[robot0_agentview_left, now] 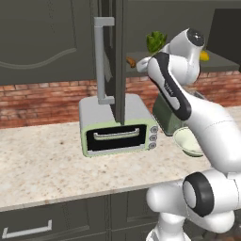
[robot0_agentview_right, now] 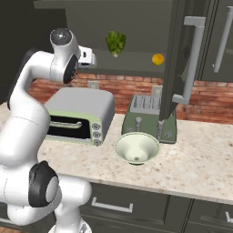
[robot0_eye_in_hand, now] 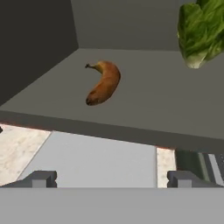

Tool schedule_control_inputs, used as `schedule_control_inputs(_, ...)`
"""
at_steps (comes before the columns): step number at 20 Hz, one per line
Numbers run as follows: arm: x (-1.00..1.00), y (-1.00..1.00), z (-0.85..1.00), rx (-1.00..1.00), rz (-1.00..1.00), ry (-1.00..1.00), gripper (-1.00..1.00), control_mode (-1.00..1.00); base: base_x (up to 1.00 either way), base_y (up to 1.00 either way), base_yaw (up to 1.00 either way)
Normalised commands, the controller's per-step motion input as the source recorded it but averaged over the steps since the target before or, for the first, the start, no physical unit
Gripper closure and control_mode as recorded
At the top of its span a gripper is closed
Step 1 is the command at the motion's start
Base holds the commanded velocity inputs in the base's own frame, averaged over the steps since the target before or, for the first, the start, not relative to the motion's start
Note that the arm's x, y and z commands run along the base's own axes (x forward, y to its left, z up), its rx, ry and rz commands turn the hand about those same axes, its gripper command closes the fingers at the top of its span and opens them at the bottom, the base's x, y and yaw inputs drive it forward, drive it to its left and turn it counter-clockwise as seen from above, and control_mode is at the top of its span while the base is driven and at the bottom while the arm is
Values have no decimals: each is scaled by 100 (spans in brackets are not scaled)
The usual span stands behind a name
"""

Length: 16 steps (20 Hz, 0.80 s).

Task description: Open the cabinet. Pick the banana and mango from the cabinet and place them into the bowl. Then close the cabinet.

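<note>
From the hand view I see the banana [robot0_eye_in_hand: 103, 82] lying on the cabinet [robot0_eye_in_hand: 131, 113] shelf, ahead of my gripper [robot0_eye_in_hand: 112, 178] and a little left of its centre line, well apart from the fingertips [robot0_eye_in_hand: 41, 178]. The jaws stand wide apart with nothing between them. The gripper hangs outside the shelf's front edge, above the grey top of the toaster oven [robot0_eye_in_hand: 96, 157]. The lettuce [robot0_eye_in_hand: 200, 30] sits on the same shelf, off to the right of the banana and farther back.

In the right base view the cabinet doors are swung open, one door [robot0_agentview_right: 182, 59] edge-on with its long bar handle [robot0_agentview_right: 193, 59] facing me. The mango [robot0_agentview_right: 158, 59] rests on the shelf to the right of the lettuce, far from the hand [robot0_agentview_right: 86, 56], which points toward the shelf's left end. Down on the counter [robot0_agentview_right: 191, 168], the bowl [robot0_agentview_right: 136, 148] sits in front of the green toaster [robot0_agentview_right: 148, 116], just right of the toaster oven.
</note>
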Motion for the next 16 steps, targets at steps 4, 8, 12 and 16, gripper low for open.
schedule_control_inputs(4,61,1,0,0,-2,0,-100,-100,0,0,0)
schedule_control_inputs(8,52,7,0,0,-1,0,-100,-100,0,0,0)
schedule_control_inputs(12,55,8,0,0,-3,0,-100,-100,0,0,0)
schedule_control_inputs(16,46,16,0,0,-4,0,-100,-100,0,0,0)
